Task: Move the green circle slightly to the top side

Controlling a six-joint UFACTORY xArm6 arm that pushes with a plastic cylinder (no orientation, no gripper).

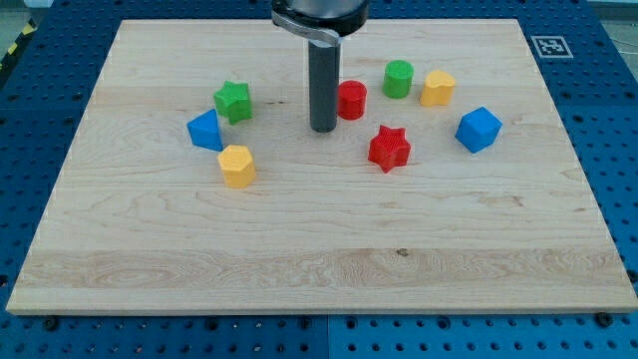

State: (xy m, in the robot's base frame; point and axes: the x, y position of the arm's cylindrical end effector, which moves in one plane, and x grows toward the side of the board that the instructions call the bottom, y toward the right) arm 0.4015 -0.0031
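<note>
The green circle [399, 79] is a short green cylinder standing near the view's top, right of centre. My tip [322, 129] rests on the board to the circle's left and a little below it, well apart from it. A red cylinder [351, 100] stands between them, just right of my rod and close to it. A yellow block [437, 89] sits just right of the green circle.
A red star [389, 149] lies below the red cylinder. A blue block [478, 129] is at the right. At the left are a green star [233, 101], a blue block [205, 131] and a yellow block [237, 166]. The wooden board [319, 259] ends in blue pegboard.
</note>
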